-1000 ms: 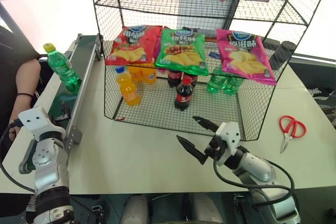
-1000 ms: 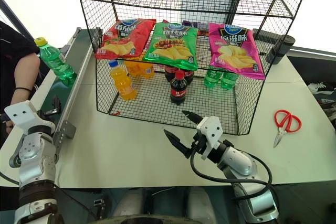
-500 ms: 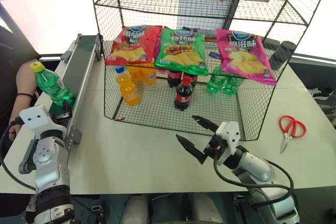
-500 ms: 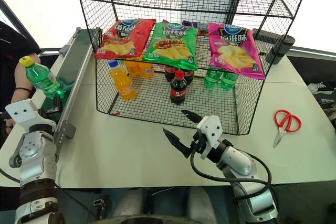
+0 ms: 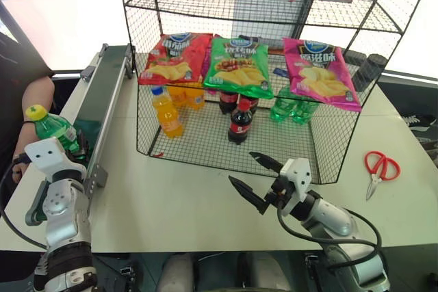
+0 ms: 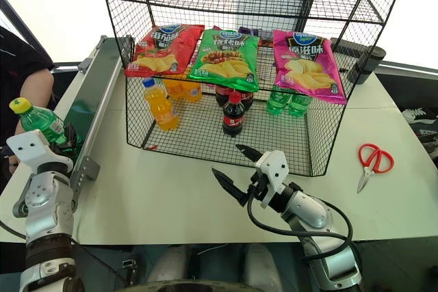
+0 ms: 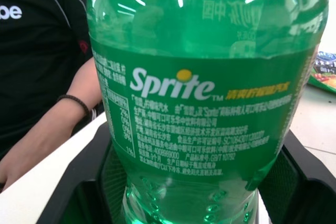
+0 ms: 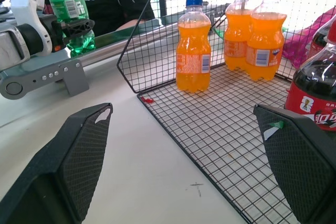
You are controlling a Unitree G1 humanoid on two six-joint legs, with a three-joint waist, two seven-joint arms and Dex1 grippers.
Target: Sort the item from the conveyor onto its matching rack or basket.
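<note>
**Left claw closed on the green bottle at the near end of the conveyor; right claw idle and spread.**

You had the left gripper (image 8: 79,27) pinching the green bottle (image 5: 51,128) low on its body, the bottle upright at the near end of the conveyor (image 5: 102,97), along the tabletop's left edge. The right gripper (image 5: 254,180) stood spread wide and empty near the tabletop's front edge, just before the rack (image 5: 239,66). A person's arm (image 5: 34,104) lay close beside the bottle. My judgement of the risks: the low hold may have let the top-heavy bottle tip or slip on the lift; it could have clipped the conveyor rail or the rack's wire front; and the matching green bottles (image 5: 291,109) sat deep in the rack, to the right of the cola bottles (image 5: 239,121), inviting a knock.
</note>
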